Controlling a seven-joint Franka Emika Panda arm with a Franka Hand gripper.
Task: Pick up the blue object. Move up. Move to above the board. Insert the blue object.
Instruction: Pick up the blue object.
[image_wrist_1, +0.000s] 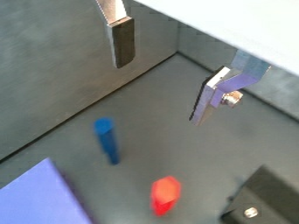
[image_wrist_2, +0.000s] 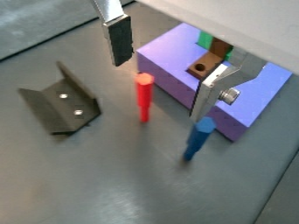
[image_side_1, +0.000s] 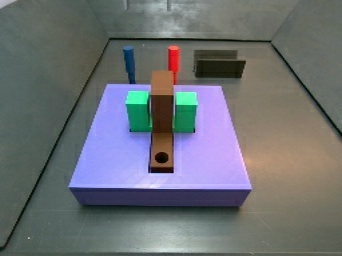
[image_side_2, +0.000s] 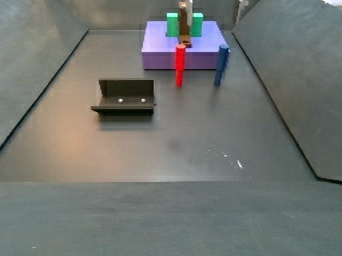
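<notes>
Real robot test cell, not a simulated room.
Flat grey floor (image_side_2: 201, 140) boxed by plain grey walls (image_side_1: 54, 60), lightly scuffed surfaces, no clutter. Props are plain-coloured objects: lavender board (image_side_1: 201, 150) with brown strip (image_side_1: 163, 115) and green blocks (image_side_1: 138, 110), blue object (image_side_2: 222, 66), red peg (image_side_2: 181, 63), dark fixture (image_side_2: 123, 97) on the floor. The gripper (image_wrist_2: 163, 74) hangs above the pegs, silver plate fingers (image_wrist_2: 117, 39) spread, nothing between them.
</notes>
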